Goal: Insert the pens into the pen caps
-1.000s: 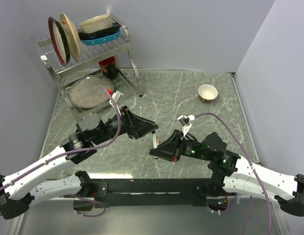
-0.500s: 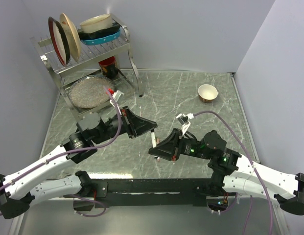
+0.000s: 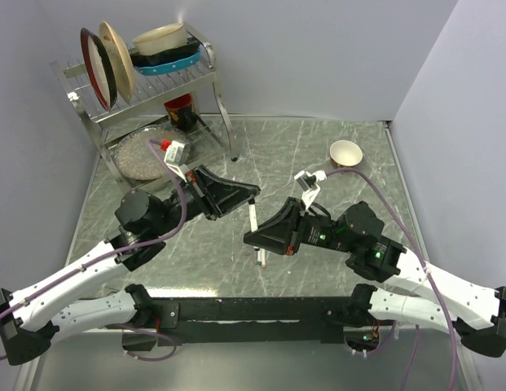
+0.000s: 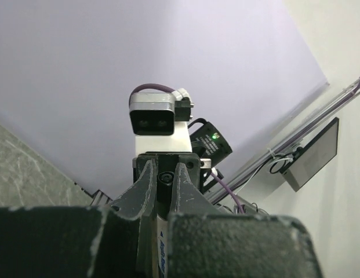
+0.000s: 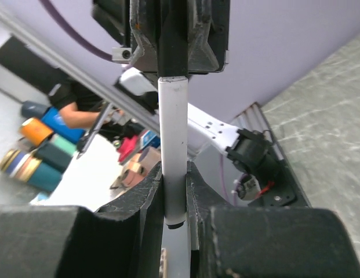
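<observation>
White pen (image 5: pixel 172 145): mid-air, centre of top view, above green marbled tabletop (image 3: pixel 301 155). Upright in rt wrist view, barrel running lower centre to upper centre. Small black end shows below the grip in top view.

Rt pincer (image 5: pixel 175 191): closed on the pen's barrel, fingers tight on both sides, low on the barrel.

Black cap (image 5: pixel 171 52): top centre of rt wrist view, in line w/ the pen; barrel top meets cap mouth. How deep the tip sits inside: cannot tell.

Lt pincer (image 4: pixel 162 179): closed on the black cap, jaws nearly together; lower centre of lt wrist view.

Other items: dish rack (image 3: pixel 167 83) w/ plates, upper left; bowl (image 3: pixel 345 153), upper right. Both well apart from the work.

Step in hand (judgement): lt pincer just closed on the cap, already on the pen, prob. near the end of this pairing. Two other pens lie on the tabletop below the rt pincer.

Handling notes (judgement):
- Pen axis and cap axis on one line before any force.
- Push along the barrel only, no sideways load.
- Slim barrel may slide through rt fingers or tilt, so firm grip, slow push.
- Lt side acts as fixed stop for the cap.
- Done when cap seats flush, no gap at seam.
- Risks: cap cocks in the jaws; tip skids off the mouth.
</observation>
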Robot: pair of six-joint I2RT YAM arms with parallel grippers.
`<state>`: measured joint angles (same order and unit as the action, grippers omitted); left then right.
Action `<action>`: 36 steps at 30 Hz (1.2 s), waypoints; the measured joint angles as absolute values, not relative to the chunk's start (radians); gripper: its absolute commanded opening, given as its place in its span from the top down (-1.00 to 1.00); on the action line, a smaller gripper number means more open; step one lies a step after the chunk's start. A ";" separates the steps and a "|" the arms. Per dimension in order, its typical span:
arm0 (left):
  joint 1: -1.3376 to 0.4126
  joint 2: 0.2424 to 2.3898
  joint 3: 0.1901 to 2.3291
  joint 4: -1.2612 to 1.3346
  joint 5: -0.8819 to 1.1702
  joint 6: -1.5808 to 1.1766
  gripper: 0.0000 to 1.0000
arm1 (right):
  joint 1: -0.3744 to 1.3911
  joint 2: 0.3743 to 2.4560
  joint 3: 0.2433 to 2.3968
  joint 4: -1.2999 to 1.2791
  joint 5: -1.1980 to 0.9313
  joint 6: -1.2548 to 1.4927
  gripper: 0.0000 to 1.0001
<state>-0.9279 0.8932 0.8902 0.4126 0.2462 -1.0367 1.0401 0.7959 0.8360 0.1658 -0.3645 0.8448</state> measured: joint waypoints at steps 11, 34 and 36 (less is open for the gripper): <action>-0.927 0.840 0.760 0.517 0.176 -1.109 0.98 | 0.929 0.835 0.836 0.176 -0.567 0.883 1.00; -1.071 0.806 0.643 0.599 -0.178 -1.148 0.98 | 0.809 0.899 0.916 0.039 -0.729 0.832 1.00; -1.091 0.797 0.653 0.577 -0.204 -1.142 0.98 | 0.809 0.899 0.918 0.044 -0.739 0.830 1.00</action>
<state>-1.0908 0.7967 0.6533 0.5774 -0.2035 -1.1419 0.8085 0.8993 0.9180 0.0444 -0.7387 0.8303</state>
